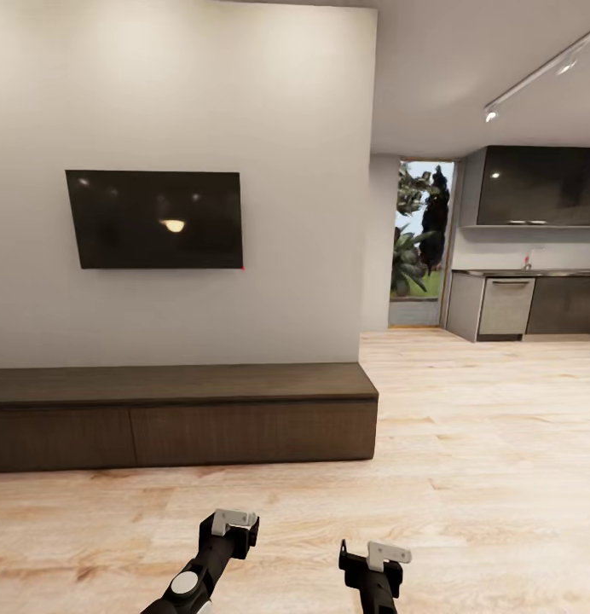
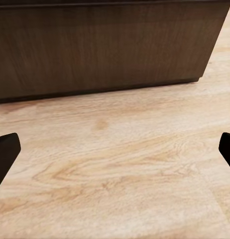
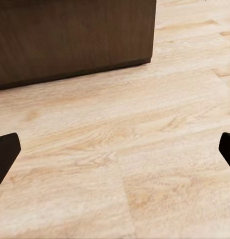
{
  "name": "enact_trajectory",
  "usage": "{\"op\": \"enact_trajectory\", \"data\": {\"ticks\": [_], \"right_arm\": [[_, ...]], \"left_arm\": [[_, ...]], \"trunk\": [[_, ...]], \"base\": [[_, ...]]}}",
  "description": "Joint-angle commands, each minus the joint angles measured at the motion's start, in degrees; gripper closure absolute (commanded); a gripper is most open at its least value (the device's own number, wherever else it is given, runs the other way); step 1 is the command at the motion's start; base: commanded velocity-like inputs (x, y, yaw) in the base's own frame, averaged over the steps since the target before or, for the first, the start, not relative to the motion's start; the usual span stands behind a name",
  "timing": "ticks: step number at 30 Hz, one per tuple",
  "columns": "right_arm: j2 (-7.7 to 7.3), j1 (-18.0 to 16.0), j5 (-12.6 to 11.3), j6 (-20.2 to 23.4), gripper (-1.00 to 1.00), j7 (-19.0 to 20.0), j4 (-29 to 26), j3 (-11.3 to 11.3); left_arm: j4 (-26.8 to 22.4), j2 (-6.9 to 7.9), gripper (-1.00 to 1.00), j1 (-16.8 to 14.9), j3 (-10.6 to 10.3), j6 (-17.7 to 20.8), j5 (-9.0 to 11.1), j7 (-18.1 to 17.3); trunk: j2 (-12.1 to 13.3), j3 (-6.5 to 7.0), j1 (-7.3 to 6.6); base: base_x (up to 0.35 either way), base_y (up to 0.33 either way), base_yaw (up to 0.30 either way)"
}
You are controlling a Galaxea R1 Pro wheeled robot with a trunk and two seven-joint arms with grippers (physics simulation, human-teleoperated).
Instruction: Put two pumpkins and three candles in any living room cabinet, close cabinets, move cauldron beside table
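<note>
Long low dark brown wooden cabinet spans left and centre of head view, under black wall-mounted TV screen; flat fronts look closed. Pale wood floor between robot and cabinet. Left gripper and right gripper low at bottom edge, well apart from cabinet; jaws on both spread wide, holding nothing.

Risk, as judgement: handleless fronts give jaws little purchase, so slip likely; driving base closer could knock arms into cabinet edge.
</note>
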Motion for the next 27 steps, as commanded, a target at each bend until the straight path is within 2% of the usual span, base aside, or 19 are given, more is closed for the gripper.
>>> {"op": "enact_trajectory", "data": {"ticks": [1,8,22,24,27], "right_arm": [[0.00,-0.09,-0.56,-0.34,-1.00,-0.35,-0.02,0.50],[0.17,-0.09,-0.37,-0.24,-1.00,-0.45,-0.05,0.45],[-0.48,-0.13,-0.96,-0.34,-1.00,0.43,-1.19,-0.32],[-0.56,-0.15,-1.07,-0.34,-1.00,1.33,-2.24,-0.93],[-1.65,-0.14,-1.70,-0.15,-1.00,4.55,-7.72,-6.02]], "left_arm": [[-0.03,0.08,-1.00,-0.08,-0.48,-0.31,0.59,0.50],[-0.03,0.08,-1.00,-0.08,-0.48,-0.31,0.65,0.53],[-1.17,0.49,-1.00,-0.08,0.28,0.03,2.02,-0.36],[-2.15,0.61,-1.00,-0.10,0.87,0.56,3.04,-0.40],[-4.56,0.73,-1.00,-0.14,3.64,4.22,7.81,-0.64]], "trunk": [[-0.03,-0.07,-0.01],[-0.03,-0.07,-0.01],[-0.03,-0.07,-0.01],[-0.03,-0.07,-0.01],[-0.03,-0.07,-0.01]], "base": [[0.001,0.015,-0.002],[0.000,0.055,0.000],[0.023,0.021,0.000],[0.003,0.002,0.000],[0.001,0.001,0.000]]}}
